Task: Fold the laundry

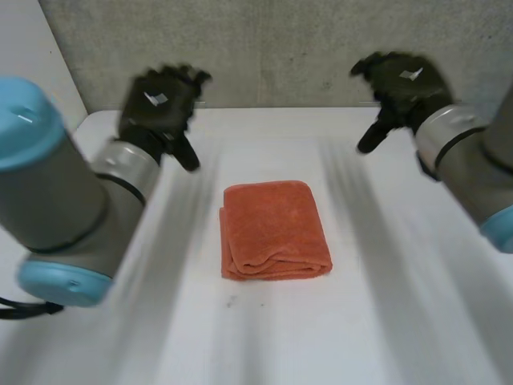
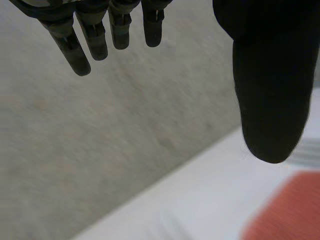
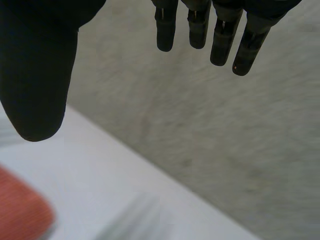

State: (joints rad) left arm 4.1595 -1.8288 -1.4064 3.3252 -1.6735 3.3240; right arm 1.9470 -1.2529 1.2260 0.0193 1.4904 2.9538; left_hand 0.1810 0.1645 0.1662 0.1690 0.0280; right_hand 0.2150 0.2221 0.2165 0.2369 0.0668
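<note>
Orange towel (image 1: 275, 231) lies folded in the middle of our white table (image 1: 401, 313). Our left hand (image 1: 160, 100) and right hand (image 1: 407, 80) hang well apart from it, fingers straight, holding nothing, near the grey wall (image 1: 280, 48)

Head camera: I look from high on the near side, down across the table (image 1: 401, 321) to the wall (image 1: 280, 48). Wrist cameras: each looks close along its own palm, left hand (image 2: 270, 75) and right hand (image 3: 35, 65), facing the wall and the table's far edge. All three views share the orange towel (image 1: 272, 228).
</note>
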